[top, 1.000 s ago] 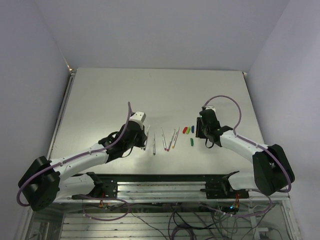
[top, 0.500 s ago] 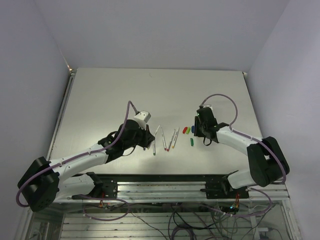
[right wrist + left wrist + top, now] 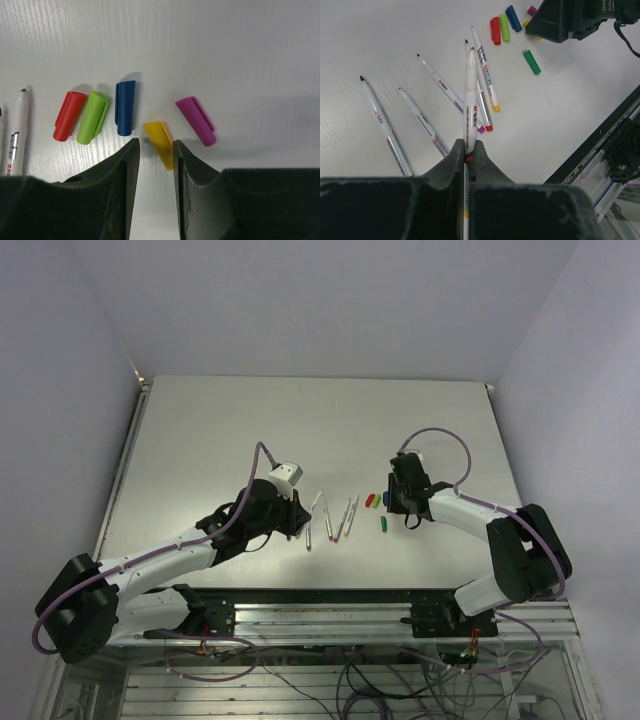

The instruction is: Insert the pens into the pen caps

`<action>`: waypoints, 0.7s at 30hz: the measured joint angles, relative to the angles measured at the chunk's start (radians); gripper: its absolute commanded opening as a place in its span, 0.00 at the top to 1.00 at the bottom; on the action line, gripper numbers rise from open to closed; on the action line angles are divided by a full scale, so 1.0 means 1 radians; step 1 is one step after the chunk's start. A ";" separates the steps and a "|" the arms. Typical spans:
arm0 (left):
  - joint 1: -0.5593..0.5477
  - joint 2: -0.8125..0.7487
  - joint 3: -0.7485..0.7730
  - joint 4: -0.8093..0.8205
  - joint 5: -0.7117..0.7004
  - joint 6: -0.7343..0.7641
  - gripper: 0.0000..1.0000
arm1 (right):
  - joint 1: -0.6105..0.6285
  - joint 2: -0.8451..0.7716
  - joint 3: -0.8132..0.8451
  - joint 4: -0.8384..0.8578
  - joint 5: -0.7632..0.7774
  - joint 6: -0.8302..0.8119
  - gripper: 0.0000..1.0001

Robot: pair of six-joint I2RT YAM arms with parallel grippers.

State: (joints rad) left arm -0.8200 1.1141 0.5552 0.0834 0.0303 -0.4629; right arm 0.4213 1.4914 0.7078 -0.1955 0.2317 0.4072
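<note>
My left gripper [image 3: 468, 145] is shut on one white pen [image 3: 470, 95], which points away from the camera above the table. Several other pens [image 3: 422, 122] lie loose on the white table below it, and show as a group of pens [image 3: 330, 520] in the top view. The pen caps lie to the right: red [image 3: 67, 122], light green [image 3: 92, 124], blue [image 3: 124, 107], yellow [image 3: 161, 142] and magenta [image 3: 196, 121]. My right gripper [image 3: 153, 145] is open and low over the table. The yellow cap lies between its jaws, close against the right-hand finger.
A darker green cap [image 3: 531, 62] lies apart from the row, nearer the table's front edge [image 3: 330, 588]. The uncapped tip of a pen [image 3: 20, 107] shows at the left of the right wrist view. The two grippers stand a short way apart.
My left gripper has lifted its pen and swung it right, towards the caps. The right gripper has shifted slightly left over the caps and narrowed a little.
</note>
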 measured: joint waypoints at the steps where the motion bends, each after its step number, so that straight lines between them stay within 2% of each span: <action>1: 0.000 0.000 0.000 0.000 0.000 0.000 0.93 | -0.001 0.000 0.000 -0.001 0.000 0.001 0.67; 9: 0.000 0.000 -0.001 0.001 0.000 0.000 0.93 | -0.009 0.020 0.000 -0.001 -0.001 0.010 0.70; 16: 0.000 0.000 -0.011 0.001 -0.001 0.000 0.93 | -0.014 0.024 0.001 0.001 -0.010 0.023 0.89; 18: 0.000 0.000 -0.011 0.002 -0.001 0.000 0.93 | -0.016 0.025 0.001 0.005 -0.015 0.026 0.98; 21: 0.000 0.000 -0.011 0.002 -0.001 0.000 0.93 | -0.018 0.027 0.001 0.011 -0.019 0.031 1.00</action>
State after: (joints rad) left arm -0.8200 1.1141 0.5446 0.0849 0.0296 -0.4633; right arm 0.4038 1.5188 0.7090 -0.1848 0.2131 0.4377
